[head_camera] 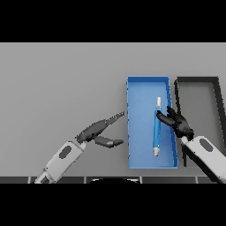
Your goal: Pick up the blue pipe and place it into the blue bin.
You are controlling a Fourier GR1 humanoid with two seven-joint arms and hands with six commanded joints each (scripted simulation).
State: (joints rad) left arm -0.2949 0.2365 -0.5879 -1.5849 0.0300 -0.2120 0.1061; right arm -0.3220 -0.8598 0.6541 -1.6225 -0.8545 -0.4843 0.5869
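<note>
The blue pipe (156, 128), a slim blue rod with pale ends, lies lengthwise inside the blue bin (139, 123), right of its middle. My right hand (178, 123) hovers over the bin's right wall with its fingers spread and straight, the fingertips reaching to the pipe's upper half without curling round it. My left hand (99, 131) rests open on the table just left of the bin, fingers pointing toward the bin's left wall and thumb stretched below.
A black bin (217, 95) stands directly right of the blue bin, its left wall almost touching it. The grey table (62, 84) stretches wide to the left and back.
</note>
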